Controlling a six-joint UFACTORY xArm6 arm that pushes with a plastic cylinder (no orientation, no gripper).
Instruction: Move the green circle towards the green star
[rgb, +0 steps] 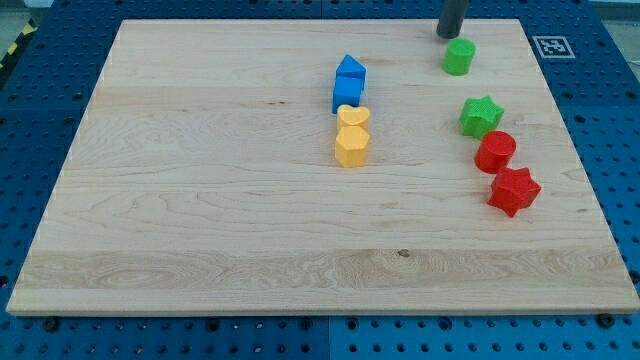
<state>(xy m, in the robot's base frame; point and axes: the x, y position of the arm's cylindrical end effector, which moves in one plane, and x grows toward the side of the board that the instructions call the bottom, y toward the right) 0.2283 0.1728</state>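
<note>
The green circle (459, 56) stands near the board's top right. The green star (481, 116) lies below it and slightly to the right, with a gap between them. My tip (447, 35) rests on the board just above and slightly left of the green circle, close to it; I cannot tell whether they touch. The dark rod rises out of the view's top.
A red circle (495, 152) sits right below the green star, with a red star (513, 190) below that. Two blue blocks (348, 83) and two yellow blocks (352, 137) form a column at the board's middle. The wooden board (200, 200) ends near the tip's top side.
</note>
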